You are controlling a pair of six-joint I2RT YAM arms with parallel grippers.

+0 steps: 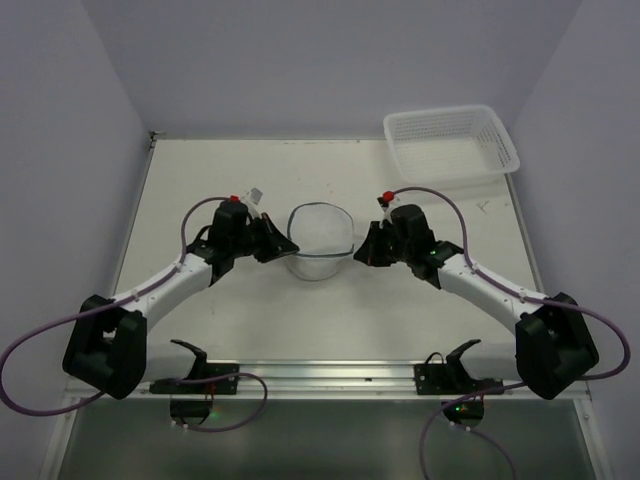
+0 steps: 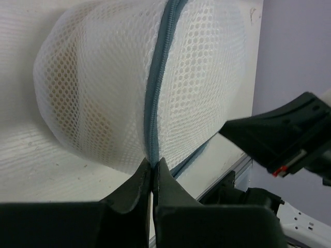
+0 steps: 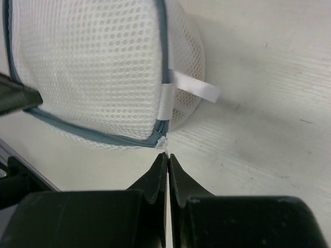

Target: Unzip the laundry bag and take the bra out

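Both sides of the laundry bag (image 1: 320,238) are mine: left claw (image 2: 152,166) clamps its zipper (image 2: 155,93) as anchor; right claw (image 3: 168,156), tips together, meets the zipper's end, probably for the pull.

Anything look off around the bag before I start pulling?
Nothing stands out: the laundry bag sits domed and intact between the left gripper and right gripper, zipper closed; the basket is upright at the far right corner of the table.

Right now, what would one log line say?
left end effector: shut on laundry bag zipper; right end effector: shut by zipper end; bag: zipped
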